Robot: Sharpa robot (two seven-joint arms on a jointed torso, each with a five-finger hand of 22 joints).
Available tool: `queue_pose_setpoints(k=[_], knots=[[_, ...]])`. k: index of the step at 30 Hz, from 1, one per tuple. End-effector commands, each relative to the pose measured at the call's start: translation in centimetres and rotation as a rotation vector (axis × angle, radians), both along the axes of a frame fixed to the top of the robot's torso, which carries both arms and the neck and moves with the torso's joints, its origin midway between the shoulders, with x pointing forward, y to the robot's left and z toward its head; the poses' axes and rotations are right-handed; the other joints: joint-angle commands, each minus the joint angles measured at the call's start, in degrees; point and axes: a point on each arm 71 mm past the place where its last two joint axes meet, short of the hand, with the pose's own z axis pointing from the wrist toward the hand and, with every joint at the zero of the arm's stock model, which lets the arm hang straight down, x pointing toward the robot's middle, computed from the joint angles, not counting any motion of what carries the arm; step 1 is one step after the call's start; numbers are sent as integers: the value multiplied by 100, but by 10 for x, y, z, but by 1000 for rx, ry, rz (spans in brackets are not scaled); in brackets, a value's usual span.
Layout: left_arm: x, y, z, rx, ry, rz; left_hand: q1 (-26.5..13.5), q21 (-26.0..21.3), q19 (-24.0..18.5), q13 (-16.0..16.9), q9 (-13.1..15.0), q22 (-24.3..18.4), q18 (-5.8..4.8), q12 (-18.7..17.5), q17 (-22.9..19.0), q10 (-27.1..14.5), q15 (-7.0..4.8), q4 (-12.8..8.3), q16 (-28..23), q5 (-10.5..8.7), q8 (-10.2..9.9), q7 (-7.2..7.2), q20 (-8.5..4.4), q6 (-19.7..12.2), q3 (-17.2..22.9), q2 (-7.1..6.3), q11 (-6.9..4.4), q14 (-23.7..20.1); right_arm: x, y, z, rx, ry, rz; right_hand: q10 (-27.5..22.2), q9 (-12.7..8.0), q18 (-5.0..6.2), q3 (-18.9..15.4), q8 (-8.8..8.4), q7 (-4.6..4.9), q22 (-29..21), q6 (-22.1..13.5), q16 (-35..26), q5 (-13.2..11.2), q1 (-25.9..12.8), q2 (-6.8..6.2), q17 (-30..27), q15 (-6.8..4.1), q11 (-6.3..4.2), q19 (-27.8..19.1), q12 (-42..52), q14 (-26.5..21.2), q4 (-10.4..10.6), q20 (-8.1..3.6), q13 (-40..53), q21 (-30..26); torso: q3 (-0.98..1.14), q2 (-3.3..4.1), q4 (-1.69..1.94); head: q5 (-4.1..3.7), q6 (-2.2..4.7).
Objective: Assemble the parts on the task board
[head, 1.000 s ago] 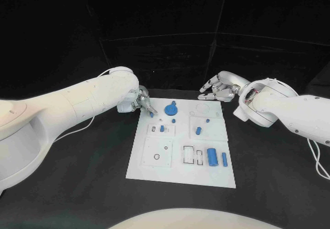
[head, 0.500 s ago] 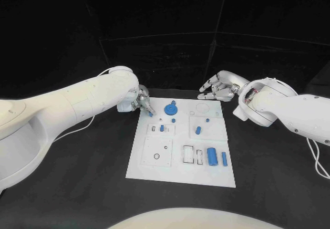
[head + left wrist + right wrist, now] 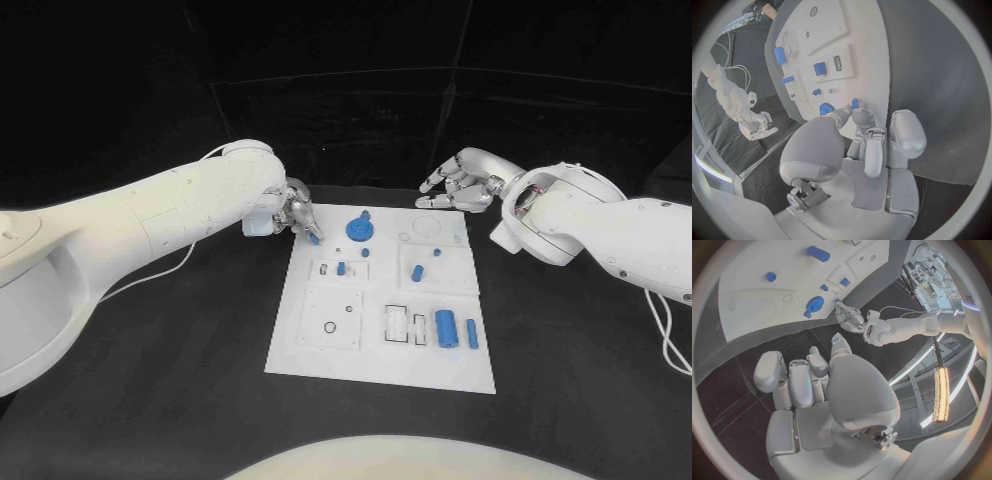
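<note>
Blue part (image 3: 315, 238) pinched in left hand (image 3: 299, 216) fingertips.

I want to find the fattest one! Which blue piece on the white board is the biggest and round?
The round blue disc at the board's far end, near the left robot hand. The other blue pieces are a fat cylinder, slim pegs and small blocks.

One white task board (image 3: 378, 355) lies on the black surface (image 3: 173, 400). Two white arms reach in, each ending in one silver hand: the left hand (image 3: 296, 215) and the right hand (image 3: 459, 186). On the board, eight blue parts can be counted: one round knob-like piece (image 3: 358, 232), two long cylinders (image 3: 446, 326) side by side, and five small pegs. One further small blue piece (image 3: 315, 238) sits at the left hand's fingertips.
</note>
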Motion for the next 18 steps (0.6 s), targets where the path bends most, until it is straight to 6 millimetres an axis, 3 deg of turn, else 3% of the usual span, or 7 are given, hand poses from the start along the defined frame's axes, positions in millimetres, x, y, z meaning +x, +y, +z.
queue_pose_setpoints(k=[1,9,18], knots=[[-1,0,6,-85,-43,29,-124,16,0,-2,36,-2,21,34,1416,33,20,-777,16,133,81,-8,37,-51,923,-46,-19,572,0,-1,1,-1,-2,5,-31,-9,108,-36,37,4,-9,-47,-23,17,8,56,-4,-37,3,-49,-25,155,-8,4,-6,-24,7,0,14,14,21],[-16,3,13,-140,-92,37,-307,33,12,14,91,33,17,62,1413,82,4,-828,15,245,251,-39,22,-70,1221,-168,-35,572,0,-3,1,-3,0,1,-31,-9,108,-36,37,4,-9,-47,-23,17,8,56,-4,-37,3,-49,-25,155,-8,4,-6,-24,3,-12,34,25,7],[-38,-1,12,-164,-137,32,-384,14,10,-96,122,14,22,-3,1392,55,-8,-862,5,293,356,-55,12,-75,1374,-255,-50,567,0,-5,1,-4,1,-1,-20,-8,108,-42,43,3,-12,-47,-22,33,26,62,4,-38,2,-48,-10,158,-8,3,5,-28,2,-11,34,50,-9]])
